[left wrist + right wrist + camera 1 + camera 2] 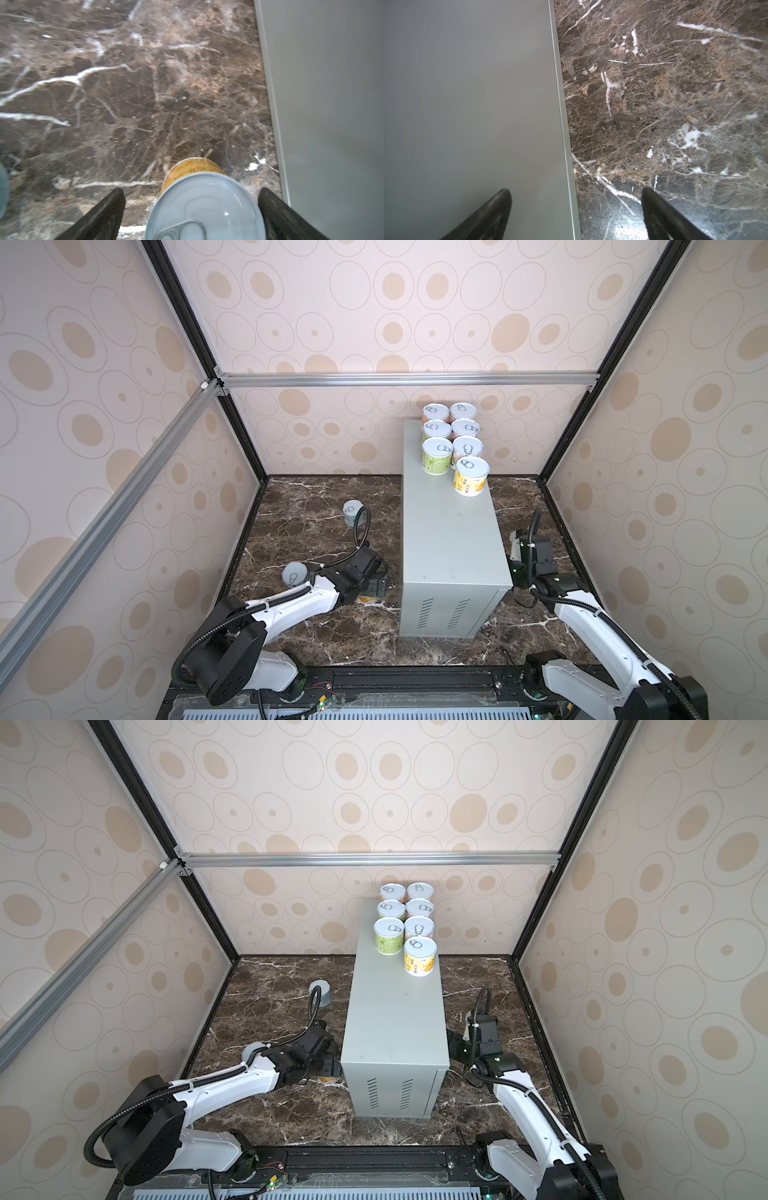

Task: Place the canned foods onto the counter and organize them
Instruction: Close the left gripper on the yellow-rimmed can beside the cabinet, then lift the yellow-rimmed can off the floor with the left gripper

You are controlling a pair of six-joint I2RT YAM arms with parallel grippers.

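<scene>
Orange can [207, 207] | judged rigid, weighty, slick-walled; take mid-wall | left claw [192, 193] spread astride it, not clenched | right claw [576, 195] spread, empty

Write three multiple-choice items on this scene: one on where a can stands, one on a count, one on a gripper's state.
1. The yellow-labelled can stands: A) on the counter; B) down beside it; C) between a gripper's jaws.
2. Cans on the counter: A) five; B) ten; C) seven.
3. The left gripper is: A) shut on a can; B) open, fingers either side of the orange-labelled can; C) open, nothing near.
Answers: 1 A, it stands on the grey top in both top views; 2 C, a row of three beside a row of four; 3 B, the left wrist view shows the fingers spread beside the lid.
</scene>
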